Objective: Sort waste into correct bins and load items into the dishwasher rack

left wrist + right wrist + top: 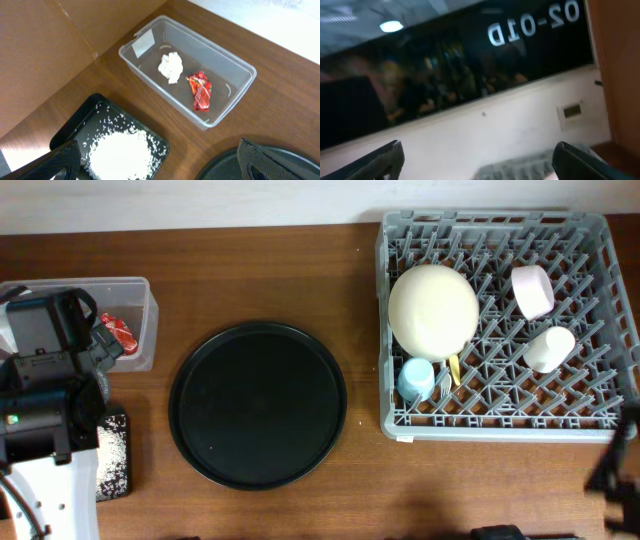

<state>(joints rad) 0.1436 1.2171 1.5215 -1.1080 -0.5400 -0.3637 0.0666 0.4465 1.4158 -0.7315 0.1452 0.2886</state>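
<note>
The grey dishwasher rack at the right holds the cream plate, pink bowl, white cup, light blue cup and yellow fork. The clear tub holds the white tissue and red wrapper; the wrapper also shows from overhead. White rice grains lie in the shallow black bin. My left gripper is open and empty above the table near the tub. My right gripper is open and empty, facing the wall above the rack.
A large round black tray sits mid-table between the bins and the rack; its edge shows in the left wrist view. My left arm covers part of the tub and bin. My right arm is at the front right edge.
</note>
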